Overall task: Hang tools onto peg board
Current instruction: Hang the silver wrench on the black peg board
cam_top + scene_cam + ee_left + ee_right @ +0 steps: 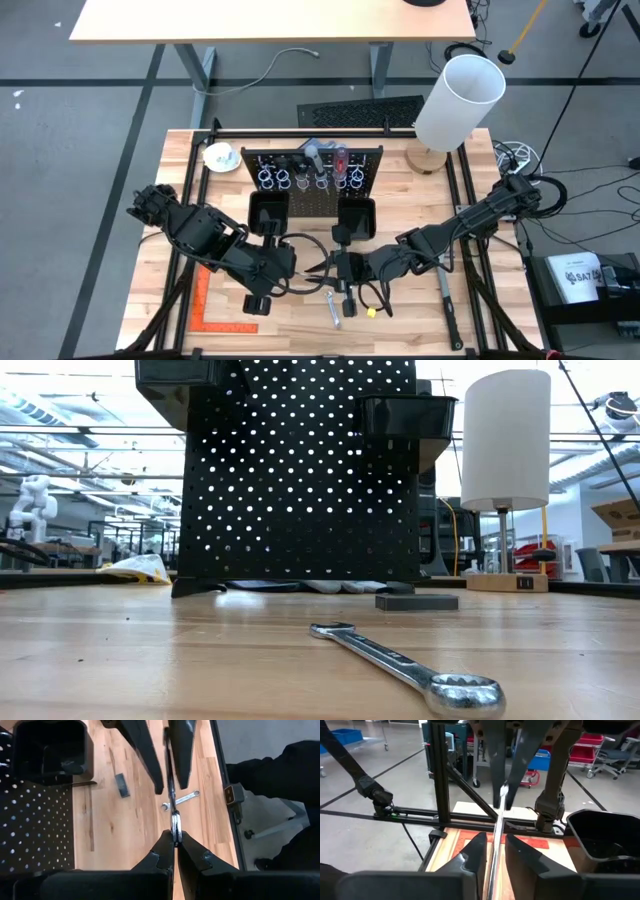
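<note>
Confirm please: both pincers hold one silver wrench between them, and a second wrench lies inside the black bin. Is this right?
Not quite. The second wrench lies on the wooden table, not in a bin, as the low view shows. Only the left pincer holds one silver wrench; the right pincer is still closing on it.

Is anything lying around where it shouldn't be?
Yes. One shiny silver metal wrench lies flat on the wooden table in front of the upright black perforated peg board, not hung. A small dark rectangular block also sits loose nearby.
</note>
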`<state>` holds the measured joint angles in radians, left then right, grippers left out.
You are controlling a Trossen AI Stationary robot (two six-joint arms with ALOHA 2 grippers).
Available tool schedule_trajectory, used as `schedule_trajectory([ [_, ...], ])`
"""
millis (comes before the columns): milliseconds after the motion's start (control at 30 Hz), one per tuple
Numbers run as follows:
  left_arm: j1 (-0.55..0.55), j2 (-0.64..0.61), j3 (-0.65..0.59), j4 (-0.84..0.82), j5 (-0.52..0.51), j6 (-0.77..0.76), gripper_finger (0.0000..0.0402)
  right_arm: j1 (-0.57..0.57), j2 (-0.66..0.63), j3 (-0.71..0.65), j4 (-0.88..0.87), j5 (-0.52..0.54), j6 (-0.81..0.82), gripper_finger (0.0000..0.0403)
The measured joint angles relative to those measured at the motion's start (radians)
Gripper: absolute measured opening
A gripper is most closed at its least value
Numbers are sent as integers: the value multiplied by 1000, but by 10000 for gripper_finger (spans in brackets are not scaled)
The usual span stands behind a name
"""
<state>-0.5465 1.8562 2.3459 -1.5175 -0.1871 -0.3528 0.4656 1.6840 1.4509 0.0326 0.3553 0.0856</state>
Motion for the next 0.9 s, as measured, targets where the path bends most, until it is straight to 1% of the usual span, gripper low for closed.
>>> schedule_trajectory([
  [67, 1, 6, 0, 1, 2, 2, 11, -1, 0, 0, -1, -18, 0, 47],
  [167, 2, 13, 0, 0, 4, 2, 11, -2, 0, 0, -6, -14, -5, 19],
  [233, 2, 14, 0, -1, 5, 10, 11, -2, 0, 0, -8, -15, -12, 9],
  [500, 2, 14, 0, 12, 7, 18, 11, -2, -2, 0, -21, -17, -11, 6],
  [733, -3, 14, 0, 30, -6, 21, 64, -2, -2, 0, 9, -20, -34, 6],
  [900, -13, 11, 0, 22, -10, 20, 73, -2, -1, 0, 35, -14, -55, 6],
])
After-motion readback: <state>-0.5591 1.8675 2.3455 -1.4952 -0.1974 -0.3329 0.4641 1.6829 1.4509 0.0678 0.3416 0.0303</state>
